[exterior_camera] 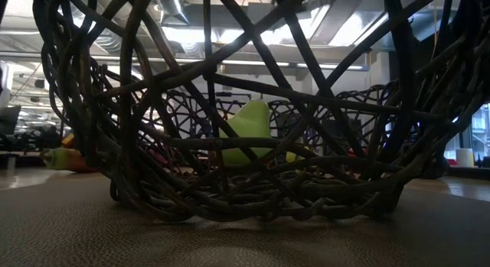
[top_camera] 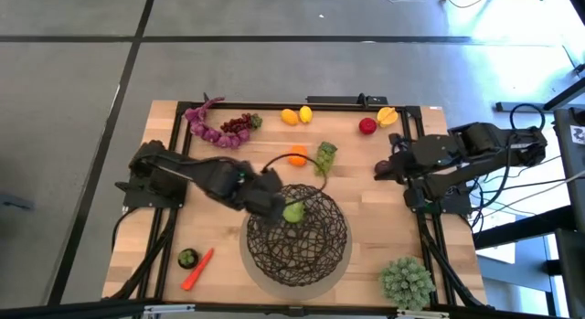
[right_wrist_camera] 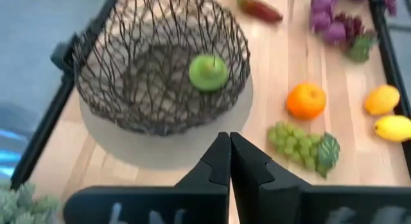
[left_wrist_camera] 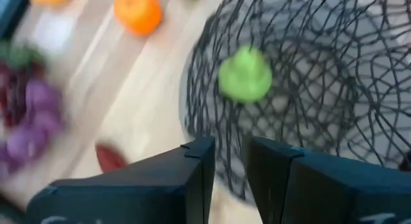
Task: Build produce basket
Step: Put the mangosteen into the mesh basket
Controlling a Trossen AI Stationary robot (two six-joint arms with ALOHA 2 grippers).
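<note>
With the green fruit [top_camera: 293, 211] lying inside the basket [top_camera: 322, 255], the left gripper [top_camera: 272, 206] — fingers slightly parted, holding nothing — risks snagging the wire rim; the right gripper [top_camera: 380, 169], pressed together, waits aside.

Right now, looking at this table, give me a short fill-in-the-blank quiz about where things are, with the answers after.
1. The only fruit inside the basket is a pear coloured ____.
2. The left gripper is over the basket's rim, and the right gripper has its fingers ____.
3. The orange lies on the table next to the green ____.
4. Beside the carrot sits a small round item, ____ the basket.

Answers: green; shut; grapes; outside
</note>
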